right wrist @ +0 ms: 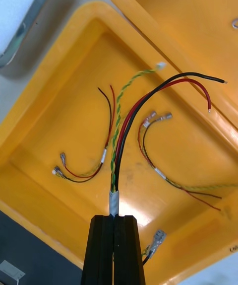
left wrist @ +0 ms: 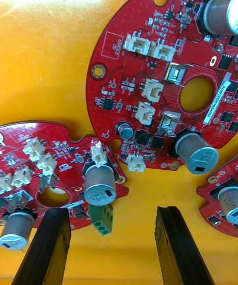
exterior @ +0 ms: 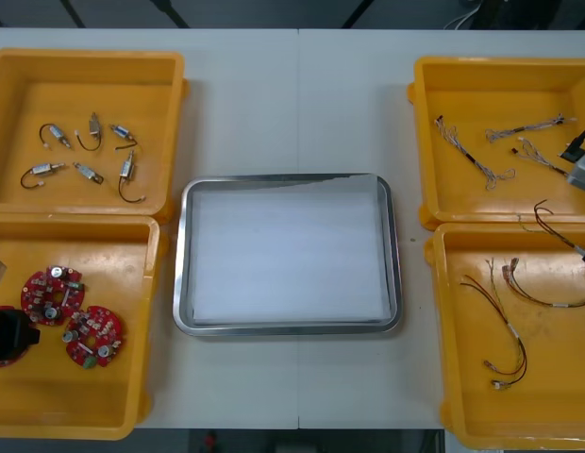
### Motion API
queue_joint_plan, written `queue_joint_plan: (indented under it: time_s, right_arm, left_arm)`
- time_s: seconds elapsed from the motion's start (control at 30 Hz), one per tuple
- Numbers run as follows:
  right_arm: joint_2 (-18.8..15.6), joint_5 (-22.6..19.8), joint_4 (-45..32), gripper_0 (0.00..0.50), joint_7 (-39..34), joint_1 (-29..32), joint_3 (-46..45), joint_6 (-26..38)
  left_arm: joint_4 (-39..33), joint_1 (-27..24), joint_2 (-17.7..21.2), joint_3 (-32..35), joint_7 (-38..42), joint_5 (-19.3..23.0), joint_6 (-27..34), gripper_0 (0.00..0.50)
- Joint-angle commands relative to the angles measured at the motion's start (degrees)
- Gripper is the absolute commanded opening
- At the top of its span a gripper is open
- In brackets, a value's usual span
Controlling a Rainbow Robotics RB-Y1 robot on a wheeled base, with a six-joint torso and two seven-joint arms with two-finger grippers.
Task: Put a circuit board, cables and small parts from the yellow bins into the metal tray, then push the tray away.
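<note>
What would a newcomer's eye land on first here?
The right gripper is shut on a red, black and green-yellow cable over the near right yellow bin. The left gripper is open above red circuit boards in the near left bin. Between the bins, the metal tray holds nothing yet.

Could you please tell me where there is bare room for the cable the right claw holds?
The metal tray is bare from rim to rim. The right claw, shut on the cable, hangs over the near right bin, strewn with cables; circuit boards crowd the open left claw.
</note>
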Motion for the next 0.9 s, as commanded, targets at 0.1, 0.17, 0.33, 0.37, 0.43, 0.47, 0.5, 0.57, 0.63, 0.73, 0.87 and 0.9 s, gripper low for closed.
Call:
queue_joint_plan:
  time_s: [0.1, 0.17, 0.33, 0.37, 0.43, 0.47, 0.5, 0.57, 0.63, 0.73, 0.87, 0.9]
  right_arm:
    - [3.04, 1.56, -1.69, 0.0, -3.17, -3.7, 2.44, -2.05]
    - [3.83, 2.35, -1.69, 0.0, -3.25, -3.97, 2.44, -2.05]
    - [5.33, 3.4, -1.69, 0.0, -3.25, -4.05, 2.44, -2.05]
    - [5.5, 3.32, -1.6, 0.0, -3.17, -4.05, 2.35, -2.05]
    - [5.59, 3.14, -1.69, 0.0, -3.25, -4.05, 2.44, -2.05]
    - [5.59, 3.05, -1.69, 0.0, -3.17, -4.05, 2.44, -2.05]
    - [5.5, 2.88, -1.69, 0.0, -3.25, -4.05, 2.44, -1.97]
    - [5.59, 2.79, -1.69, 0.0, -3.25, -4.05, 2.44, -1.7]
    - [5.59, 2.79, -1.69, 0.0, -3.25, -4.05, 2.44, -1.7]
    - [5.59, 2.79, -1.69, 0.0, -3.25, -4.05, 2.44, -1.7]
    - [5.59, 2.79, -1.69, 0.0, -3.25, -4.05, 2.44, -1.7]
    - [5.59, 2.79, -1.69, 0.0, -3.25, -4.05, 2.44, -1.7]
  left_arm:
    - [-2.66, -1.44, 3.1, 1.97, -0.69, 0.14, 0.47, 0.5]
    - [-3.01, -1.79, 3.37, 1.97, -0.78, -0.03, 0.47, 0.5]
    - [-3.36, -2.4, 3.72, 1.97, -1.49, -1.62, 0.47, 0.5]
    - [-3.36, -2.49, 3.72, 1.97, -1.66, -1.62, 0.47, 0.5]
    - [-3.45, -2.49, 3.72, 1.97, -1.92, -1.62, 0.47, 0.5]
    - [-3.36, -2.49, 3.72, 1.97, -2.19, -1.62, 0.47, 0.5]
    - [-3.36, -2.49, 3.72, 1.88, -2.36, -1.7, 0.47, 0.5]
    - [-3.09, -2.49, 3.72, 1.97, -2.72, -1.7, 0.47, 0.5]
    - [-3.01, -2.49, 3.72, 1.97, -3.07, -1.7, 0.47, 0.5]
    - [-2.74, -2.58, 3.63, 1.53, -3.33, -1.62, 0.47, 0.5]
    - [-2.04, -3.02, 3.63, -0.32, -3.68, -1.79, -1.29, 0.5]
    - [-1.95, -3.02, 3.63, -0.58, -3.86, -1.88, -1.82, 0.5]
